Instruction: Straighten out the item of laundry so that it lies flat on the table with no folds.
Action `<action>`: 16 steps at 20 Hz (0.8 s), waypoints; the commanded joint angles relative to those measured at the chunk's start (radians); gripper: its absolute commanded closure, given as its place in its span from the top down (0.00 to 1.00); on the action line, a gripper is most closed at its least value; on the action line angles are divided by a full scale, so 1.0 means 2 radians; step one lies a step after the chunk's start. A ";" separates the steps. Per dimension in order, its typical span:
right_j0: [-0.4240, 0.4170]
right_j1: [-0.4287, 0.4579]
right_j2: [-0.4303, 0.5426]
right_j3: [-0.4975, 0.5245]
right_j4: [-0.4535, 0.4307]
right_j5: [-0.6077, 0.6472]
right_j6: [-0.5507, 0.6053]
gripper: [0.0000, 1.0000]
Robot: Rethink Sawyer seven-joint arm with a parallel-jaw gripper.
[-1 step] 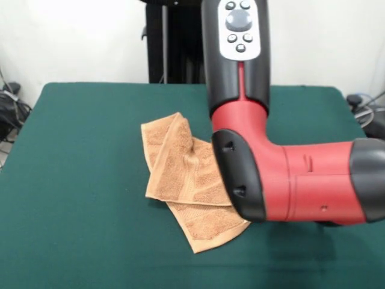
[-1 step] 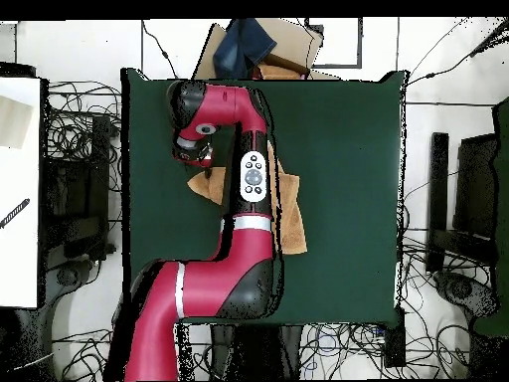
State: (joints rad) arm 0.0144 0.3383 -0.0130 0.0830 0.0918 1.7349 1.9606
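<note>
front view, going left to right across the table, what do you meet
bare green table → folded light-brown towel → red and black arm, which covers the towel's right side → bare table again at the right edge

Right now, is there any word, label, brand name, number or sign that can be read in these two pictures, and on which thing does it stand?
No readable text in either view.
Grey button panel on the red and black robot arm: round buttons only, any markings too small to read.
Light-brown terry-cloth towel: no label visible, no writing.
Dark green felt-covered table: no markings.
Brown cardboard box beyond the table: no print legible.
</note>
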 commanded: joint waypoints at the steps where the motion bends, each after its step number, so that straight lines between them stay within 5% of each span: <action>1: 0.060 0.213 0.094 0.064 -0.051 -0.402 0.075 1.00; 16: 0.068 0.243 0.125 0.034 -0.057 -0.376 0.079 1.00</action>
State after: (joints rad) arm 0.0179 0.4198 0.0046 -0.0918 0.0728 1.8154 1.9606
